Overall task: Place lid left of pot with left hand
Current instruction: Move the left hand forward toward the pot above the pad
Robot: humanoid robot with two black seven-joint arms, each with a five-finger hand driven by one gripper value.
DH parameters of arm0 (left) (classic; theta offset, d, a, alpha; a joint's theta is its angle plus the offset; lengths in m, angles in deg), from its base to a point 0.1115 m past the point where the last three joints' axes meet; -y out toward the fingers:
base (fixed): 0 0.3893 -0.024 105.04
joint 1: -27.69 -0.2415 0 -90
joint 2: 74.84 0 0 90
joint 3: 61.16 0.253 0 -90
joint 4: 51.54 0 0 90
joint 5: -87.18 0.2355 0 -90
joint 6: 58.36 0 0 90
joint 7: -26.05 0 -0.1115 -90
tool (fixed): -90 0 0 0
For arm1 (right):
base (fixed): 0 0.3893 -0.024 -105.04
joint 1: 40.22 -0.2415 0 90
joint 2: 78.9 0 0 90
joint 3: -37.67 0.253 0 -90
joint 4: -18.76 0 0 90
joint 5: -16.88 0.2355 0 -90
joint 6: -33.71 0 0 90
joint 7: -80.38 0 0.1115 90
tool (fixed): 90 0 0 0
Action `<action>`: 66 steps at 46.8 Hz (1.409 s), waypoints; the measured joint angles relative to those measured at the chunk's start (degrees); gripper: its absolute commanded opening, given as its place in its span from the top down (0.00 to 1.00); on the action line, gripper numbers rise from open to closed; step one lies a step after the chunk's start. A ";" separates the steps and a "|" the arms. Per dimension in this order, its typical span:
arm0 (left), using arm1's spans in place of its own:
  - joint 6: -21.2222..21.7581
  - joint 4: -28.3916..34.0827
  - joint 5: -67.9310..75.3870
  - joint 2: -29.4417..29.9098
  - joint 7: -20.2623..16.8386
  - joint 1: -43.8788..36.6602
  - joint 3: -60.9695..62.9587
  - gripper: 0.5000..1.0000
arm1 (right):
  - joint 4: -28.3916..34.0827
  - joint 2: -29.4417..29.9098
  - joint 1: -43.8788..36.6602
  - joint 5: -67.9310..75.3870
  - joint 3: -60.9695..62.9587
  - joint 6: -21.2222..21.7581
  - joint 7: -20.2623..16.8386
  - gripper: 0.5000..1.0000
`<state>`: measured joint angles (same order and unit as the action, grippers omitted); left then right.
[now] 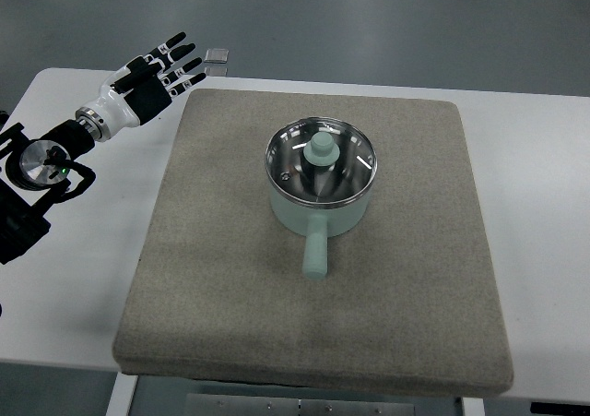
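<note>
Pot [318, 204] mid-mat [212, 278], handle pointing near, lid [322, 160] seated on pot, left hand [161, 77] at far left above table [83, 278] corner, fingers spread, holding nothing, well apart from pot

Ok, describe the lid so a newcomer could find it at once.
A grey mat covers most of the white table; on it stands a mint-green pot. The lid sits on top of it: clear glass, steel rim, round mint knob in the middle.

The left arm [41, 172] is cut off by the left edge; the mat [230, 296] hides the desk's [544, 250] middle.
</note>
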<state>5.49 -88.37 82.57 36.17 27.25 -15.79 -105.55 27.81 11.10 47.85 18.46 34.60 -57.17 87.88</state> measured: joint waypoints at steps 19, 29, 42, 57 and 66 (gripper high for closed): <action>0.44 0.02 -1.10 0.07 -0.42 0.55 -0.49 0.00 | 0.00 0.00 0.00 0.00 0.00 0.00 0.00 0.15; 0.05 0.04 -0.15 0.06 -0.83 0.62 -0.21 0.00 | 0.00 0.00 0.00 0.00 0.00 0.00 -0.01 0.15; -4.87 -0.16 12.51 1.42 -1.30 2.06 0.11 0.00 | 0.00 0.00 0.00 0.00 0.00 0.00 -0.01 0.15; -5.07 -5.39 35.60 4.04 -4.35 5.87 0.25 0.01 | 0.00 0.00 -0.01 0.00 0.00 0.00 0.00 0.15; -5.01 -12.81 53.09 4.90 -6.08 7.32 0.60 0.01 | 0.00 0.00 -0.01 0.00 0.00 0.00 -0.01 0.15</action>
<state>0.48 -101.18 135.65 41.07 21.17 -8.47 -104.95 27.81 11.10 47.84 18.46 34.60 -57.17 87.87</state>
